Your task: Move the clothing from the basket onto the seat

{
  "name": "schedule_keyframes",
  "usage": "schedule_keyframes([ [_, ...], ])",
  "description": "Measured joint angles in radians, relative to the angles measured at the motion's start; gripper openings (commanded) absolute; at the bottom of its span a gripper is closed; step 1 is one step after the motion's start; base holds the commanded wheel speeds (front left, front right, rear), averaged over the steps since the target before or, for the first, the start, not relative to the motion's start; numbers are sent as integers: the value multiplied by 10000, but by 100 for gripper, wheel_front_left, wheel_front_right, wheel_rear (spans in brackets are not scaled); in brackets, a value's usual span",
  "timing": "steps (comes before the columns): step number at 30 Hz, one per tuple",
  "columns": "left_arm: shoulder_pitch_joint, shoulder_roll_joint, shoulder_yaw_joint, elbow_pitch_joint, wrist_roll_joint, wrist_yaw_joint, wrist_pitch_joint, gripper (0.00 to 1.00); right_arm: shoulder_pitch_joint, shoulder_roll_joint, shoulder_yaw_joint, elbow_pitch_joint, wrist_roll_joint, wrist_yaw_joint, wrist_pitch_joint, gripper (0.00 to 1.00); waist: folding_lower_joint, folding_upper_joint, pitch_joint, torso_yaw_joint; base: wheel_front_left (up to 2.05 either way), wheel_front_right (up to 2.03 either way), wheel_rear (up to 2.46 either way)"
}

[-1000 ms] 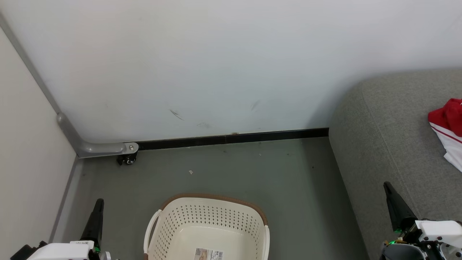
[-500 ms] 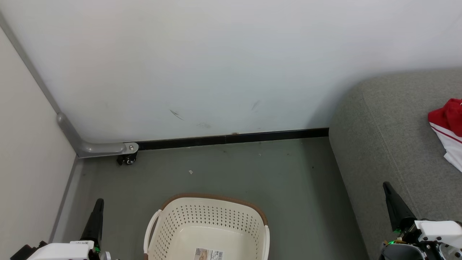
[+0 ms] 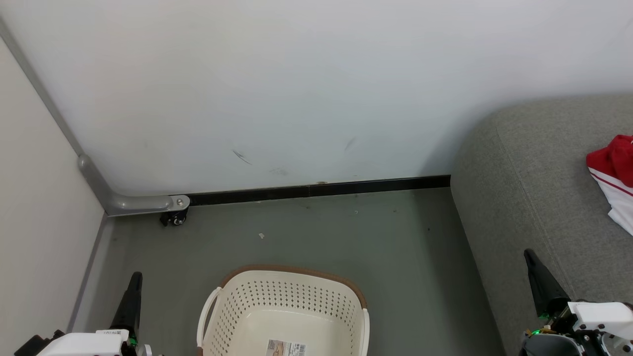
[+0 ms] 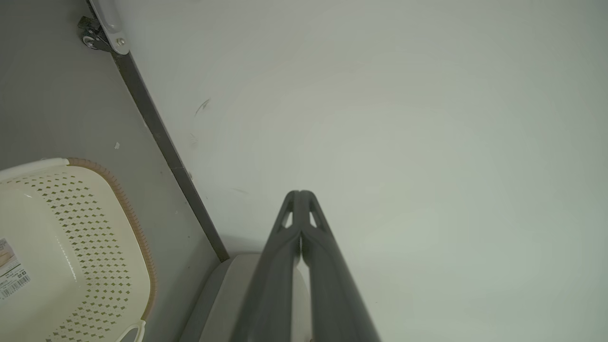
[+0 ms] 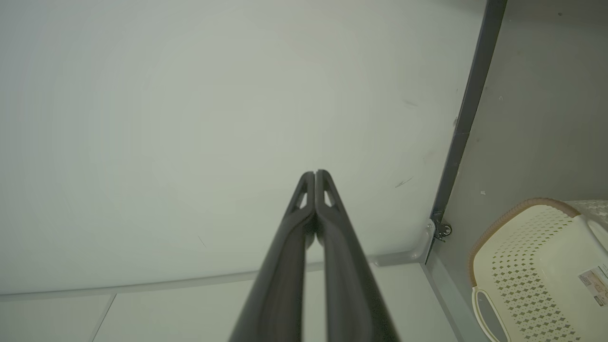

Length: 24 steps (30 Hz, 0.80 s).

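Observation:
The cream perforated basket (image 3: 284,311) with a brown rim band stands on the grey floor at the bottom centre of the head view, with only a label sticker on its bottom. Red and white clothing (image 3: 613,173) lies on the grey seat (image 3: 539,188) at the right edge. My left gripper (image 3: 132,284) is shut at the lower left, left of the basket. My right gripper (image 3: 531,259) is shut at the lower right, over the seat's front edge. In each wrist view, the left gripper (image 4: 300,194) and right gripper (image 5: 314,175) point at the white wall with fingertips together.
A white wall with a black skirting strip (image 3: 316,190) runs behind the basket. A grey metal bracket with a small caster (image 3: 173,215) sits at the left corner. Grey floor (image 3: 346,237) lies between basket, wall and seat. The basket (image 4: 71,247) shows in the left wrist view.

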Motion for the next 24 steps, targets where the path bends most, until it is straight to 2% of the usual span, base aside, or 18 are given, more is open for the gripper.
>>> schedule_keyframes([
  [24, 0, 0, 2, 0, 0, 0, 0, 0, -1, 29, -31, 6, -13, 0, 6, 0, 0, 0, 0, 0, 0, 0, 0],
])
